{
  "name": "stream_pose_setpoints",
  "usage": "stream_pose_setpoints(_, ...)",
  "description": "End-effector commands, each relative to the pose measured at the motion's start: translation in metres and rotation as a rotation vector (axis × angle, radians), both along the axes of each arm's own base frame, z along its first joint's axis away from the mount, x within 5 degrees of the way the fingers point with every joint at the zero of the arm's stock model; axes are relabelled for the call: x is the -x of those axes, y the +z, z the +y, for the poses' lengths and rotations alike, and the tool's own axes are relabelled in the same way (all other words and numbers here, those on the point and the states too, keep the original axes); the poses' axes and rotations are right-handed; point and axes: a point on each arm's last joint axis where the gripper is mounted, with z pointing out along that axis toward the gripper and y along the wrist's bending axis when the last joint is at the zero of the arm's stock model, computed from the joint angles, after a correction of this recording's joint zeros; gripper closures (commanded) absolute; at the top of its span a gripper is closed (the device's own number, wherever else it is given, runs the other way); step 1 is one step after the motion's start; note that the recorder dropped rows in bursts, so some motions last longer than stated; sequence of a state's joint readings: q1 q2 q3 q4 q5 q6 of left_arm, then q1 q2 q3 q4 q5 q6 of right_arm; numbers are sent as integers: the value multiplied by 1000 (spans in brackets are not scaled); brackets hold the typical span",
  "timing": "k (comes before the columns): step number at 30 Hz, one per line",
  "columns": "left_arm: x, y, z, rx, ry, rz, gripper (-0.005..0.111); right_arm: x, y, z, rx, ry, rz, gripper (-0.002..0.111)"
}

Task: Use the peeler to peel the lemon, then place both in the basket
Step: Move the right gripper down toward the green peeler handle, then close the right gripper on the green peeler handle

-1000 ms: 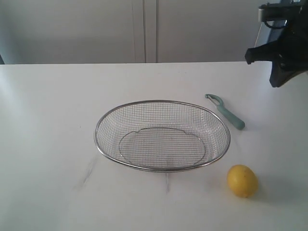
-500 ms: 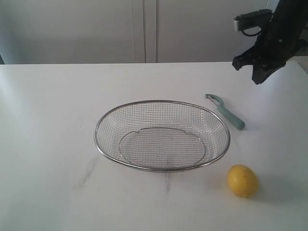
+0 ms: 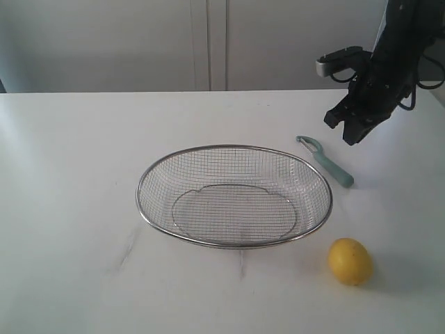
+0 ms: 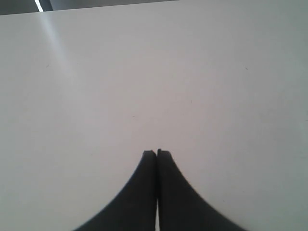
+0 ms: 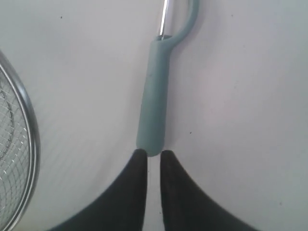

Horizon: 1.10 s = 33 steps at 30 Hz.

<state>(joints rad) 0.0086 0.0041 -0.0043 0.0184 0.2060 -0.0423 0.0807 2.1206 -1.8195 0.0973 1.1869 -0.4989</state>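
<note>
The silver wire-mesh basket (image 3: 234,147) sits empty in the middle of the white table. To its right lies the teal-handled peeler (image 3: 327,163), blade head pointing away. The yellow lemon (image 3: 350,261) rests near the front edge, right of the basket. My right gripper (image 3: 344,131) hangs in the air just behind and above the peeler. In the right wrist view its fingers stand a narrow gap apart, open (image 5: 153,155), with the peeler handle (image 5: 154,106) beyond the tips and nothing between them. My left gripper (image 4: 157,153) is shut over bare table and does not show in the exterior view.
A stretch of the basket rim (image 5: 31,120) shows beside the peeler in the right wrist view. The white table (image 3: 69,174) spreads wide to the left of the basket. A pale wall with a panel seam (image 3: 208,42) stands behind the table.
My right arm has swung in from the far right edge, moving left and down toward the peeler. The basket, the peeler and the lemon have not moved.
</note>
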Motion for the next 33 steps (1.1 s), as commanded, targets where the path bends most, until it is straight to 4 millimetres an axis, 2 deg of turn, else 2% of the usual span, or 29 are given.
stream_pose_setpoints(1,0,-1,0,0,1,0,107,-4,-11,1,6,77,5,76)
stream_pose_setpoints(5,0,-1,0,0,1,0,107,-10,-24,1,7,75,-6,57)
stream_pose_setpoints(8,0,-1,0,0,1,0,107,-16,-33,2,8,70,-35,52)
stream_pose_setpoints(15,0,-1,0,0,1,0,107,-24,-44,2,8,63,-71,51)
stream_pose_setpoints(27,0,-1,0,0,1,0,107,-25,-76,5,-17,69,13,51)
stream_pose_setpoints(33,0,-1,0,0,1,0,107,-24,-78,9,-17,77,17,51)
